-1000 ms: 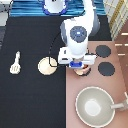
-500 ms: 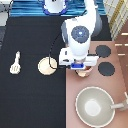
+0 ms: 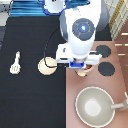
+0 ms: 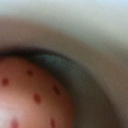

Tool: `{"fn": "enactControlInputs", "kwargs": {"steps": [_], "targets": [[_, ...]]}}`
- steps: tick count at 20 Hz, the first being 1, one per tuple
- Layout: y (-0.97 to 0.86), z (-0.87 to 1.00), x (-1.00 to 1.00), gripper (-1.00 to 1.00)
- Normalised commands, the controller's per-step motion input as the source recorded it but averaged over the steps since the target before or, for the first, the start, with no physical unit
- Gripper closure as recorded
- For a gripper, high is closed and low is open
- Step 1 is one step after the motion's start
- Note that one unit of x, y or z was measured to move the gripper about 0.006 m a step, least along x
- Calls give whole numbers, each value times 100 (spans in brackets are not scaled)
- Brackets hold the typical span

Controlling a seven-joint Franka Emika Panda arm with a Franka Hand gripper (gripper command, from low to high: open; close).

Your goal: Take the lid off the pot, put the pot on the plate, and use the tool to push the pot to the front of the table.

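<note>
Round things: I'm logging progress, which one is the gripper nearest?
The pot, peeking out directly under the gripper on the stove counter; the plate and grey pan lie farther off.

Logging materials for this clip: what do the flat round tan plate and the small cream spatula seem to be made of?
Flat round tan plate: probably wood, matte, no shine. Small cream spatula: looks like pale wood or plastic, dull; unclear which. The gripper hangs over the pinkish-brown stove counter, beside the plate.

The arm reaches down from the exterior view's top, its white wrist right of centre, with the gripper [image 3: 82, 68] low beneath it, pointing downward.
</note>
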Motion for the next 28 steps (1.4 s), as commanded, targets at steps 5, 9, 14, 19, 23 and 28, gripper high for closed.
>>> {"fn": "enactControlInputs", "kwargs": {"steps": [5,9,14,19,23,28], "targets": [[-71,33,-43,100],[-76,30,-40,100],[-79,18,-38,100],[-77,13,-40,100],[-71,1,-55,100],[-63,-34,-79,100]]}}
